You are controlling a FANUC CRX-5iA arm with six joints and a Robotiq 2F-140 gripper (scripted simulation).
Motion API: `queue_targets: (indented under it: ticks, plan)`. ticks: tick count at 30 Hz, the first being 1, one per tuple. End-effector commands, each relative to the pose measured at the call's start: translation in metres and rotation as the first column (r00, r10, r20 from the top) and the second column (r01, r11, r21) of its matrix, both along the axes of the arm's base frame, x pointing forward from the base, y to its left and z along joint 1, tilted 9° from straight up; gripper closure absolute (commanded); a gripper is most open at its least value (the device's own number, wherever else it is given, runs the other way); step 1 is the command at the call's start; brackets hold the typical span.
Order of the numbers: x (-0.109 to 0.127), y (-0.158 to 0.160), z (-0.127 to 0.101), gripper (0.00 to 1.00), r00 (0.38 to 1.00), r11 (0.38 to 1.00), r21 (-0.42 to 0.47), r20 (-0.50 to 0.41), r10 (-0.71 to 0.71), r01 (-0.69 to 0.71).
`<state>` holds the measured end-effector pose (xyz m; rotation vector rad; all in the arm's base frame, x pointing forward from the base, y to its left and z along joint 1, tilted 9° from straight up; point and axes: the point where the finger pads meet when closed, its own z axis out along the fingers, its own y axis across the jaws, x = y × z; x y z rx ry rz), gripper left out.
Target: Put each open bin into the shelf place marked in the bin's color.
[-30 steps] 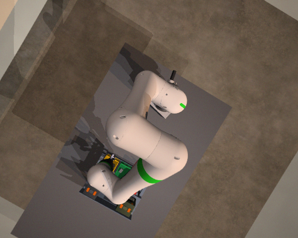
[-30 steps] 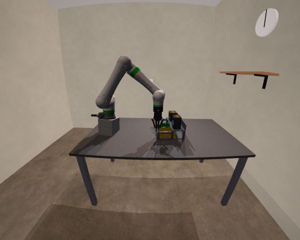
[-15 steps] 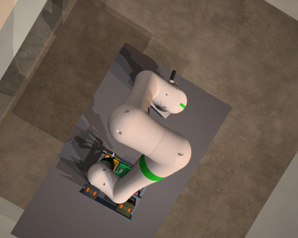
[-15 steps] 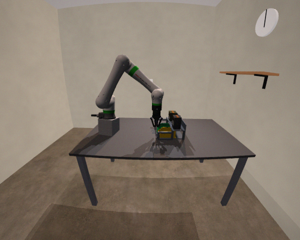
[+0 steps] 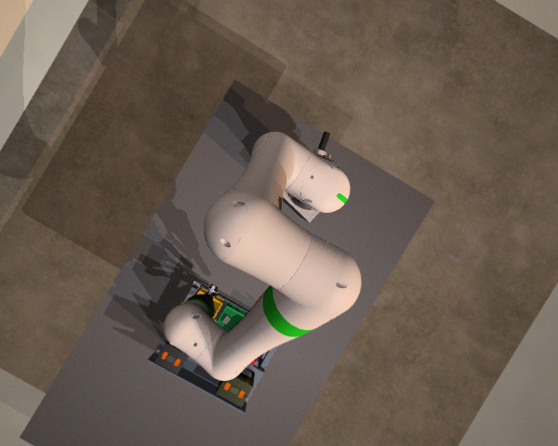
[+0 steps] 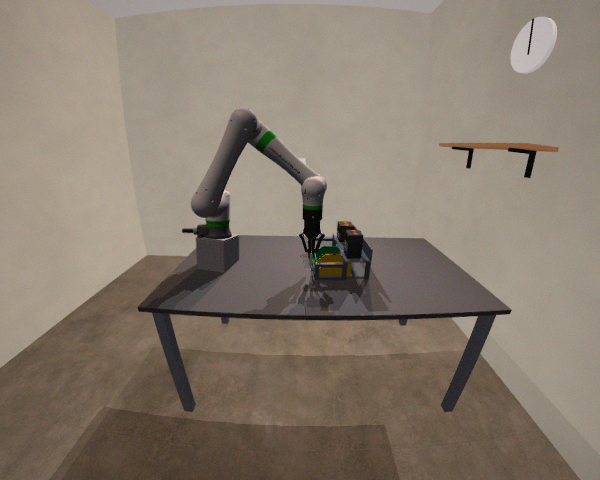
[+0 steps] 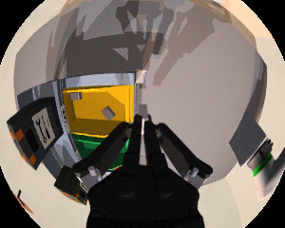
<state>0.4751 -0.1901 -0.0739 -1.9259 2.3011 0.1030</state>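
The yellow bin [image 6: 332,267] [image 7: 91,110] sits in the shelf [image 6: 368,268] [image 7: 100,79] at its near end in the exterior view, with small grey parts inside. The green bin [image 5: 232,312] [image 6: 327,251] [image 7: 95,145] sits beside it in the row; a grey part shows in it in the top view. Both look level. My gripper [image 6: 311,252] [image 7: 142,110] is shut and empty, pointing down just outside the front of the shelf, close to the yellow bin's front. Touch there cannot be told. The fingers hide part of the green bin in the wrist view, and the colored marks are not clearly seen.
Two dark boxes with orange marks, one [image 5: 170,359] [image 6: 353,243] [image 7: 38,134] behind the yellow bin and one [image 5: 234,391] [image 6: 344,230] [image 7: 71,185] farther along the row, stand on the shelf's upper board. My forearm passes over the shelf. The robot's base block [image 6: 217,253] stands on the shelf's front side.
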Motion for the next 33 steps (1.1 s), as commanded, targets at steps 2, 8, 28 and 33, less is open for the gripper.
queue_targets:
  ticks: [2,8,28,33]
  plan:
    - [0.000,-0.001,0.004,1.00,1.000,1.000,0.000,0.000,0.000,0.000]
    - [-0.001,-0.003,0.019,1.00,1.000,1.000,0.000,0.000,0.000,0.000]
    - [-0.004,-0.009,0.059,1.00,1.000,1.000,0.000,0.000,0.000,0.000]
    - [-0.004,-0.009,0.059,1.00,1.000,1.000,0.000,0.000,0.000,0.000]
